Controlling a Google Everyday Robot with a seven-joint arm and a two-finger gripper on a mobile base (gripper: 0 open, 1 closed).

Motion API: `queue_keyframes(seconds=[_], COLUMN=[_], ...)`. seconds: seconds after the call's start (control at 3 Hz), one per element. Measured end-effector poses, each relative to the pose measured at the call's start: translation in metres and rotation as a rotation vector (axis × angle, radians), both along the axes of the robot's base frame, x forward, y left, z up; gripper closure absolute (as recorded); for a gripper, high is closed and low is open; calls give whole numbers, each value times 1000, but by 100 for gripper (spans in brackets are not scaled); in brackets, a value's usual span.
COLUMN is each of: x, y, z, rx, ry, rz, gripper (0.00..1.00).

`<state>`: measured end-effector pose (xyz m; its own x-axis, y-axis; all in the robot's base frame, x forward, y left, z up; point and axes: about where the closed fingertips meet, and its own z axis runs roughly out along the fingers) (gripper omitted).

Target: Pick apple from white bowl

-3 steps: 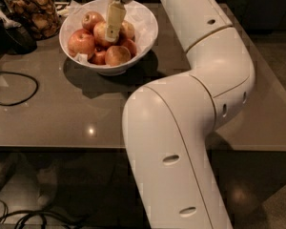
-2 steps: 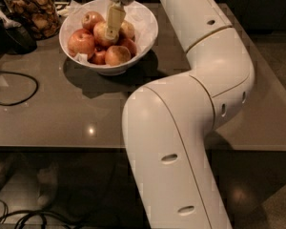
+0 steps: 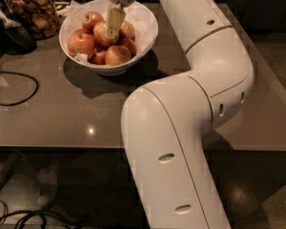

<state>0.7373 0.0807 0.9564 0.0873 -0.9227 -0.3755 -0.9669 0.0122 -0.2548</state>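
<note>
White bowl (image 3: 150, 28) on the counter (image 3: 76, 114), at 11 o'clock in the view. It was paper-lined and held about seven apples, reddish ones at 9, 11, 2 and 6 o'clock of the bowl. Target apple (image 3: 100, 34), pale yellow with red blush, sat near the bowl's centre, among the others.

Jar (image 3: 32, 9) of brown snacks stood at 9 o'clock of the bowl, near but apart. A dark cable (image 3: 19, 90) looped on the counter at the view's 9 o'clock.

Pincer (image 3: 111, 32) pointed down into the bowl from 12 o'clock, its pale tip over the target apple. Contact was likely but not confirmed. Open or closed: could not tell.

Arm (image 3: 214, 80): the thick lower link rose from 6 o'clock and the elbow bent at 3 o'clock. The upper link ran back toward 12 o'clock, with the wrist above the bowl's far rim.
</note>
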Motion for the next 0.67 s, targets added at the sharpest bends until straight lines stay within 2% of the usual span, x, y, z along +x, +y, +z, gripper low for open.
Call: queue_keyframes(seconds=[0.33,0.67], x=[-1,-1], y=[1,3], z=[-1,-2], rx=[1,1], ry=[5,11], rz=[3,5], gripper=[36,33])
